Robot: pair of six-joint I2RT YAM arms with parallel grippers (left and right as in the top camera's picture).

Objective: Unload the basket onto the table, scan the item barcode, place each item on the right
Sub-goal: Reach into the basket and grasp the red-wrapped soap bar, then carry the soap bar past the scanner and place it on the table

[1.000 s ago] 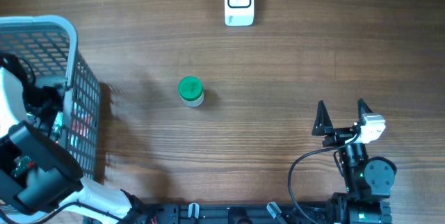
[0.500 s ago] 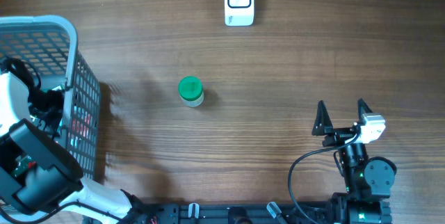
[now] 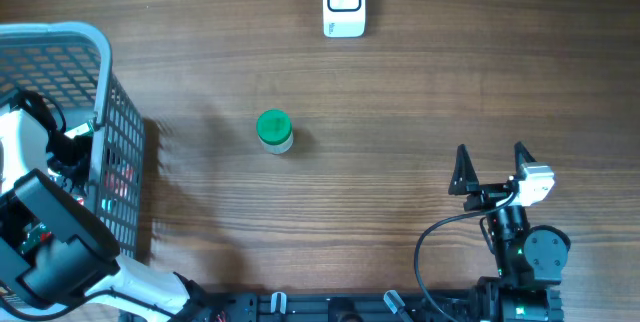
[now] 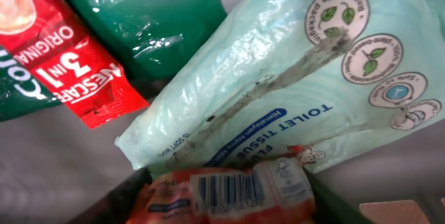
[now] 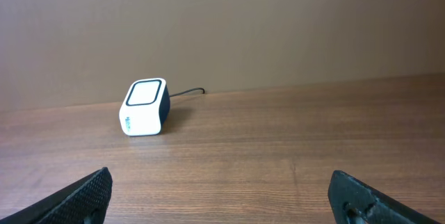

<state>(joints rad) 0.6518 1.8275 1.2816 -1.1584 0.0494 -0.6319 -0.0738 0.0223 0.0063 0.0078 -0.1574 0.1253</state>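
Note:
In the left wrist view an orange packet (image 4: 208,203) with a black barcode (image 4: 224,189) on a white label lies in the basket (image 3: 60,37). My left gripper (image 4: 226,195) reaches down into the basket, its dark fingers (image 4: 122,200) closing on either side of the packet. The white scanner (image 3: 343,2) stands at the far middle of the table and also shows in the right wrist view as the scanner (image 5: 144,107). Near the front right, my right gripper (image 3: 490,167) rests open and holds nothing; between its fingertips (image 5: 87,195) is only bare wood.
Around the packet lie a pale green toilet tissue pack (image 4: 278,78), a red Nescafe sachet (image 4: 76,64) and a green bag (image 4: 153,29). A green-lidded jar (image 3: 274,130) stands left of the table's middle. The basket's mesh wall (image 3: 120,162) rises beside my left arm.
My left gripper's jaws have come partly together around the orange packet inside the basket, and the arm has shifted slightly. The right arm, jar and scanner have not moved.

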